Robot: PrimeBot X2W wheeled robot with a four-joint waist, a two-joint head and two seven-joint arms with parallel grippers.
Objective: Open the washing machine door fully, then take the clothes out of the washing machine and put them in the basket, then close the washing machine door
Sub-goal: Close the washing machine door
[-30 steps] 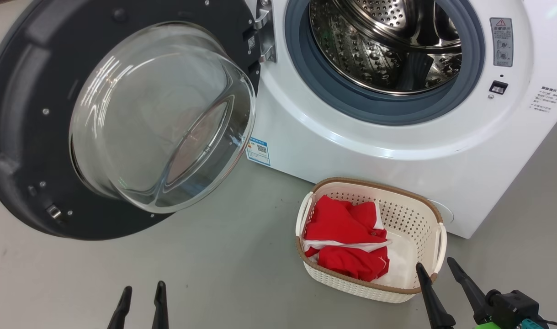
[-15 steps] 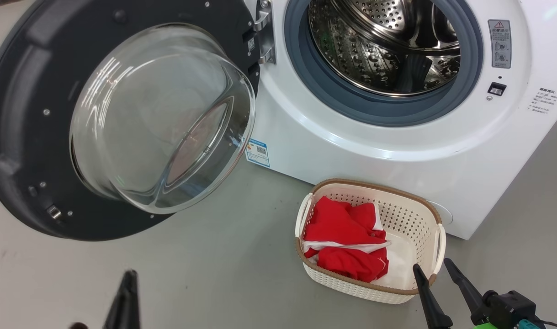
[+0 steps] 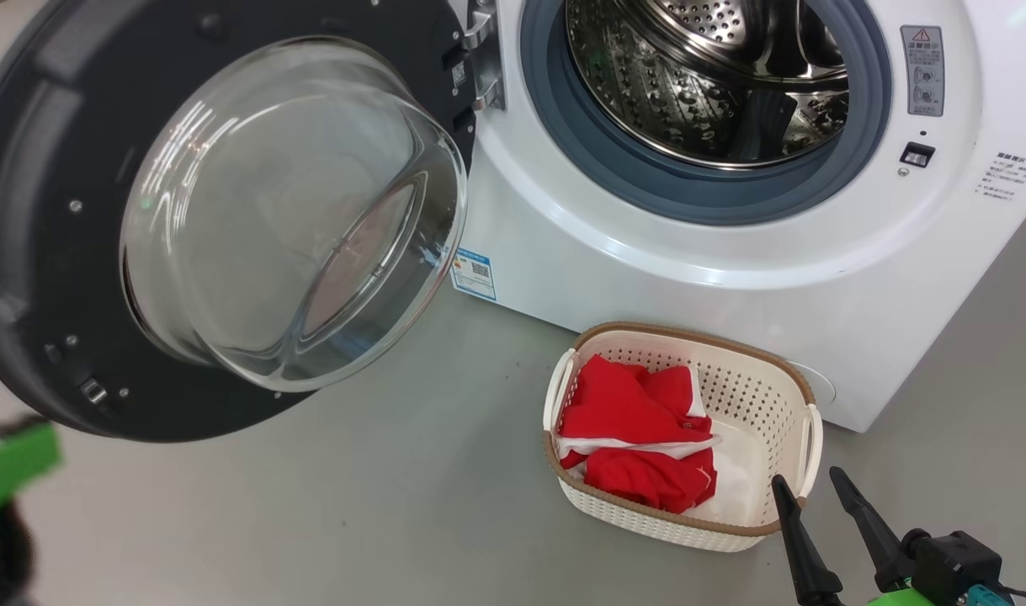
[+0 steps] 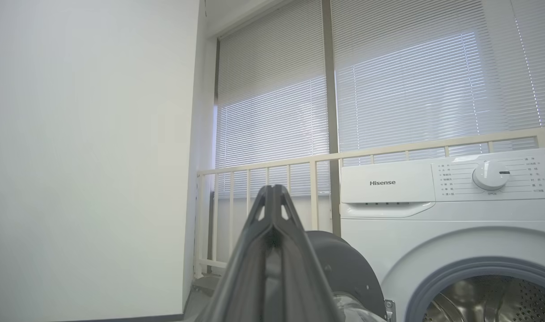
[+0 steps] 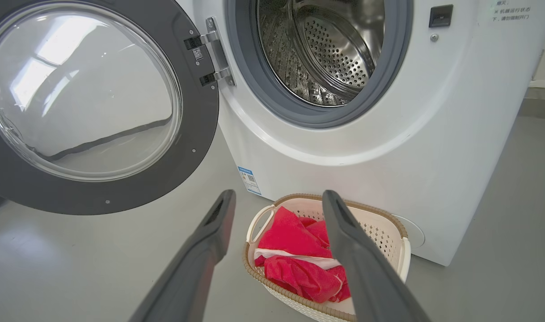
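The washing machine (image 3: 647,278) stands with its door (image 3: 58,126) swung wide to the left, glass bowl facing me. I see bare steel in the part of the drum (image 3: 715,84) that shows. The red and white clothes (image 3: 622,412) lie in the cream basket (image 3: 698,337) on the floor in front of the machine. My right gripper (image 3: 807,484) hangs open just beyond the basket's near right corner, holding nothing. In the right wrist view the right gripper (image 5: 279,197) frames the clothes (image 5: 290,237) and basket (image 5: 375,210). My left gripper (image 4: 272,192) is shut and empty, pointing up past the door's edge (image 4: 344,264).
Grey floor spreads between the open door and the basket. A blurred green part of my left arm (image 3: 7,463) sits at the lower left edge. Behind the machine (image 4: 388,241) run a cream railing (image 4: 263,165), window blinds and a white wall.
My left gripper has shut and left the bottom of the head view toward the left, where a green arm part now shows. The right gripper, basket and door stay as they were.
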